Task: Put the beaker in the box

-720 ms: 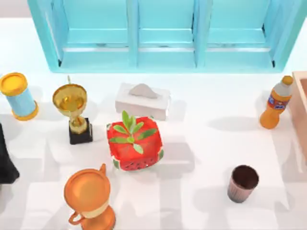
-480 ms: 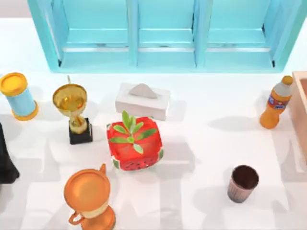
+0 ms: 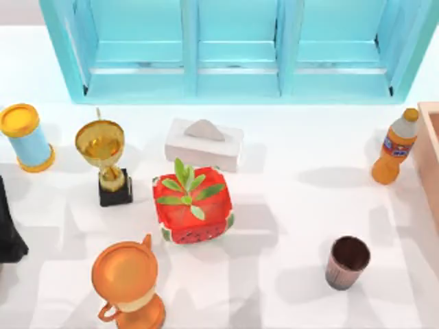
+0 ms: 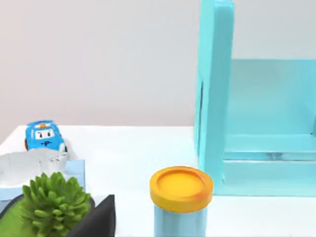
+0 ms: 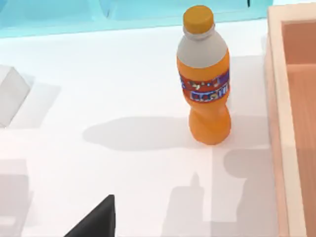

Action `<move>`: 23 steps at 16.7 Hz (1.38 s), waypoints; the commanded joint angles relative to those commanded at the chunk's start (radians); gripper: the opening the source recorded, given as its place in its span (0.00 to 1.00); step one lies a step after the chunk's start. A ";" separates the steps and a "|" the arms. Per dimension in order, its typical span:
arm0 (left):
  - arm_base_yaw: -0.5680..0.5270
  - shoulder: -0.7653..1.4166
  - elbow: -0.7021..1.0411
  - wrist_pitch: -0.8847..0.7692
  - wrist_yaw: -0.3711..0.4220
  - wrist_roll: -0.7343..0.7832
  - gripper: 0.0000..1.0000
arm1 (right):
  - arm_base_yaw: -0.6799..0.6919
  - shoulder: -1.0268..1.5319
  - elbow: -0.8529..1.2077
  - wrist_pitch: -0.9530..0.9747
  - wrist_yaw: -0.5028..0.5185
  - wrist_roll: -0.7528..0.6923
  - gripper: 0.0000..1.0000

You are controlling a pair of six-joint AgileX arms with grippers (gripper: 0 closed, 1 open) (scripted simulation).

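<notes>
Beaker [image 3: 347,262]: stood upright on the white table [image 3: 295,205], near the front edge on the right side; brown-mauve, ribbed, dark inside; nothing touched it.
Box [image 3: 431,154]: light tan wooden wall at the table's right edge, cut off by the top view; well apart from the beaker, farther back. Right wrist view gave the thick rim and a reddish-tan floor [image 5: 291,123].
Orange jug [image 3: 129,284]: front left, handle toward the near edge.
Watermelon cube [image 3: 193,205]: mid-table, red with green leaves on top.
Gold trophy [image 3: 104,157]: left of the cube, on a black base.
Tissue box [image 3: 204,144]: white, behind the cube.
Orange bottle [image 3: 395,145]: upright, just beside the box's wall. Its label [image 5: 205,90] was a blue-and-red band; lettering was not readable.
Blue canister [image 3: 25,136]: far left, yellow lid; left wrist view showed it [image 4: 180,202] beside the cabinet.
Toy car [image 4: 44,137]: blue and white, far back in the left wrist view, behind a green plant [image 4: 52,197].
Cabinet [image 3: 233,48]: turquoise, along the back edge.
My left gripper: I could not tell its state.
My right gripper: I could not tell its state.
</notes>
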 joint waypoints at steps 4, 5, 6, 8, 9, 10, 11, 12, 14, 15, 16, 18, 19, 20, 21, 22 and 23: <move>0.000 0.000 0.000 0.000 0.000 0.000 1.00 | 0.126 0.413 0.289 -0.303 -0.001 0.131 1.00; 0.000 0.000 0.000 0.000 0.000 0.000 1.00 | 0.156 0.506 0.357 -0.374 -0.001 0.162 1.00; 0.000 0.000 0.000 0.000 0.000 0.000 1.00 | 0.184 0.593 0.423 -0.441 -0.001 0.191 1.00; 0.000 0.000 0.000 0.000 0.000 0.000 1.00 | 0.237 0.743 0.544 -0.560 -0.001 0.245 1.00; 0.000 0.000 0.000 0.000 0.000 0.000 1.00 | 0.260 0.805 0.600 -0.611 -0.001 0.269 1.00; 0.000 0.000 0.000 0.000 0.000 0.000 1.00 | 0.281 0.861 0.651 -0.657 -0.001 0.290 1.00; 0.000 0.000 0.000 0.000 0.000 0.000 1.00 | 0.299 0.910 0.697 -0.697 0.000 0.308 1.00; 0.000 0.000 0.000 0.000 0.000 0.000 1.00 | 0.315 0.952 0.737 -0.730 0.001 0.323 1.00; 0.000 0.000 0.000 0.000 0.000 0.000 1.00 | 0.336 1.007 0.789 -0.773 0.001 0.343 1.00; 0.000 0.000 0.000 0.000 0.000 0.000 1.00 | 0.341 1.019 0.801 -0.782 0.002 0.348 1.00; 0.000 0.000 0.000 0.000 0.000 0.000 1.00 | 0.342 1.022 0.803 -0.783 0.002 0.349 1.00; 0.000 0.000 0.000 0.000 0.000 0.000 1.00 | 0.342 1.022 0.803 -0.783 0.002 0.349 1.00; 0.000 0.000 0.000 0.000 0.000 0.000 1.00 | 0.342 1.022 0.803 -0.783 0.002 0.349 1.00; 0.000 0.000 0.000 0.000 0.000 0.000 1.00 | 0.337 1.018 0.800 -0.781 0.001 0.347 1.00; 0.000 0.000 0.000 0.000 0.000 0.000 1.00 | 0.338 1.019 0.797 -0.778 0.001 0.347 1.00; 0.000 0.000 0.000 0.000 0.000 0.000 1.00 | 0.338 1.023 0.784 -0.765 0.001 0.346 1.00; 0.000 0.000 0.000 0.000 0.000 0.000 1.00 | 0.339 1.028 0.764 -0.741 0.002 0.346 1.00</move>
